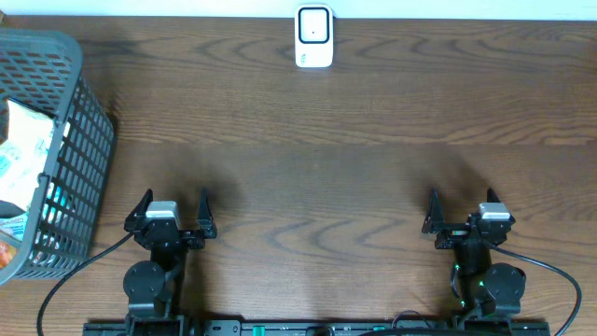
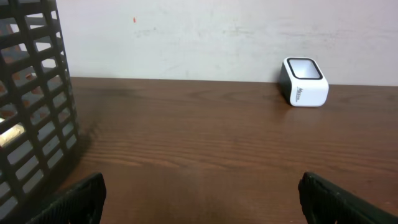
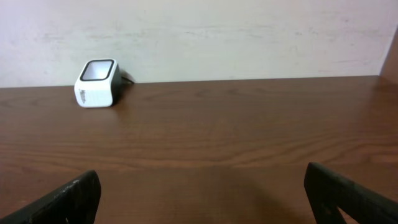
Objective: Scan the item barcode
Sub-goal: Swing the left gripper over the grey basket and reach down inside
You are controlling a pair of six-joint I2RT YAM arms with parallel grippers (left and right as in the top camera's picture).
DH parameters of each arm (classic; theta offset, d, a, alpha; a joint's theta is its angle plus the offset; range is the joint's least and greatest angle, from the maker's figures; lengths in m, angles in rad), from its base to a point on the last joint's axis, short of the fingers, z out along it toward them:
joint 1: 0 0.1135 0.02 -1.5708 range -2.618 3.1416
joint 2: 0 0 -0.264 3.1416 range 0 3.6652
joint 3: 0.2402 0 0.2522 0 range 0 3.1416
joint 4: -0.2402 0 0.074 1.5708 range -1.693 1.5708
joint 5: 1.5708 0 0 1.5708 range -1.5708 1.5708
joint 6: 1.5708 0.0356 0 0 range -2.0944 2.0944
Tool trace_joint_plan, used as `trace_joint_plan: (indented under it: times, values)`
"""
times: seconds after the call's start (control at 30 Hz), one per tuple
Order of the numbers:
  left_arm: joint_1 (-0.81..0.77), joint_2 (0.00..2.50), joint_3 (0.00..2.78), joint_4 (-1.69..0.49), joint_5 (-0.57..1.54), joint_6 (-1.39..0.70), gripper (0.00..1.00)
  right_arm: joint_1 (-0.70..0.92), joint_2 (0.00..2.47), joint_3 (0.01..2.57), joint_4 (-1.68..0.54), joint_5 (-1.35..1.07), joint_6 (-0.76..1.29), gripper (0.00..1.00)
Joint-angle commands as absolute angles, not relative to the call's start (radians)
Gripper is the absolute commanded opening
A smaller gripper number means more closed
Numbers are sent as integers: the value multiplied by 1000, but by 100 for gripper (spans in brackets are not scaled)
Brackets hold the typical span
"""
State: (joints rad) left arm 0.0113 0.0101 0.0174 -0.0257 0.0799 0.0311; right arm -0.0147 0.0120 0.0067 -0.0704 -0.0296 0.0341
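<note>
Clearly the left hand [image 1: 173, 202], wide open and empty like the right hand [image 1: 462, 200], is nearer: the items [image 1: 23, 140] lie in the basket [image 1: 90, 154] to its left. The scanner [image 1: 314, 35] stands far ahead, midway.

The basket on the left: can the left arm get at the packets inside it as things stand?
Probably yes. The left pincer is open, close beside the basket, with nothing between them. The basket is open on top, so the packets look reachable over its rim, not through the mesh wall.
</note>
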Motion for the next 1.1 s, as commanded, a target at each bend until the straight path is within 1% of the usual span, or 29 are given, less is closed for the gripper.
trace_joint_plan:
  times: [0.0, 0.13, 0.2, 0.27, 0.37, 0.43, 0.5, 0.6, 0.7, 0.8, 0.97, 1.07]
  values:
    - [14, 5, 4, -65, 97, 45, 98, -19, 11, 6, -75, -26, 45, 99]
    - [14, 5, 4, -35, 112, 38, 97, -19, 11, 6, -75, -26, 45, 99]
    - [14, 5, 4, -12, 210, 8, 98, -19, 11, 6, -75, -26, 45, 99]
    - [14, 5, 4, 36, 352, -12, 98, -19, 11, 6, -75, -27, 45, 99]
    - [14, 5, 4, 180, 467, -32, 98, -19, 11, 6, -75, -26, 45, 99]
    - [15, 5, 17, 307, 462, -110, 98, -19, 11, 6, -75, -26, 45, 99]
    - [15, 10, 41, 388, 454, -137, 97, -19, 11, 6, -75, -26, 45, 99]
    - [17, 46, 123, 443, 428, -137, 98, -19, 11, 6, -75, -26, 45, 99]
    - [17, 171, 299, 382, 419, -137, 98, -19, 11, 6, -75, -26, 45, 99]
    - [17, 341, 506, 213, 446, -131, 98, -19, 11, 6, -75, -26, 45, 99]
    - [17, 661, 883, -126, 637, -8, 98, -19, 11, 6, -75, -27, 45, 99]
    - [17, 789, 1042, -239, 705, 30, 98, -19, 11, 6, -75, -26, 45, 99]
